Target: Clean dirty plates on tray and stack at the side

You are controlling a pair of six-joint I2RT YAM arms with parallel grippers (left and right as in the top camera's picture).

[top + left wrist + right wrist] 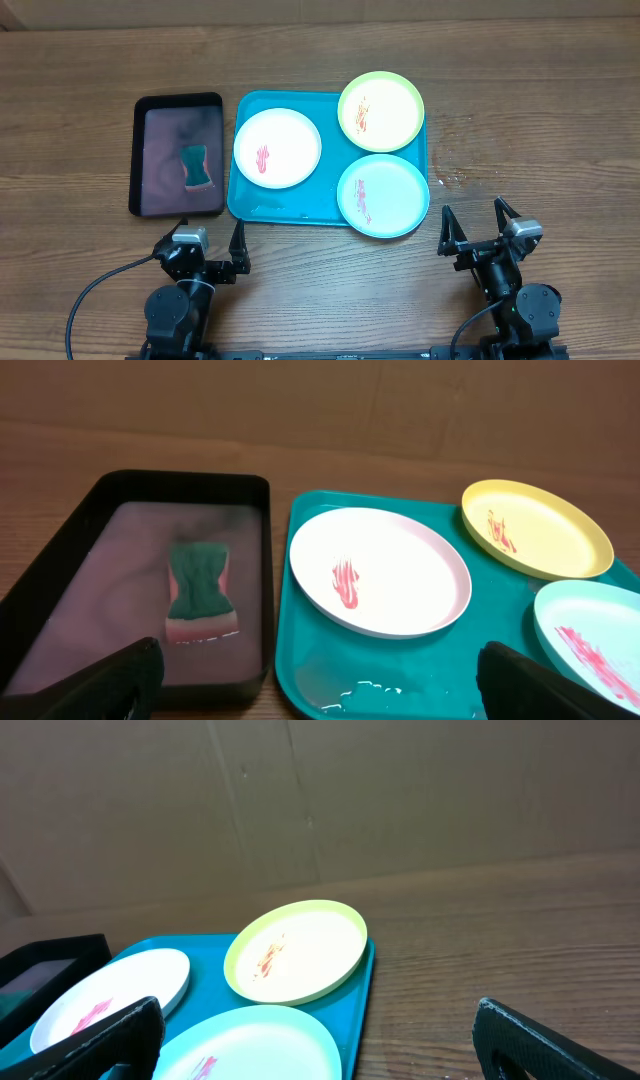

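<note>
The turquoise tray holds three plates, each with a red-orange smear: a white plate at its left, a yellow-green plate at its back right, a light blue plate at its front right. They also show in the left wrist view: tray, white plate, yellow-green plate, light blue plate. The right wrist view shows the yellow-green plate, light blue plate and white plate. My left gripper and right gripper are open and empty, near the table's front edge, short of the tray.
A smaller black tray with a pinkish inside stands left of the turquoise tray and holds a green and pink sponge, also in the left wrist view. A little water pools at the turquoise tray's front. Bare wooden table lies right of the tray.
</note>
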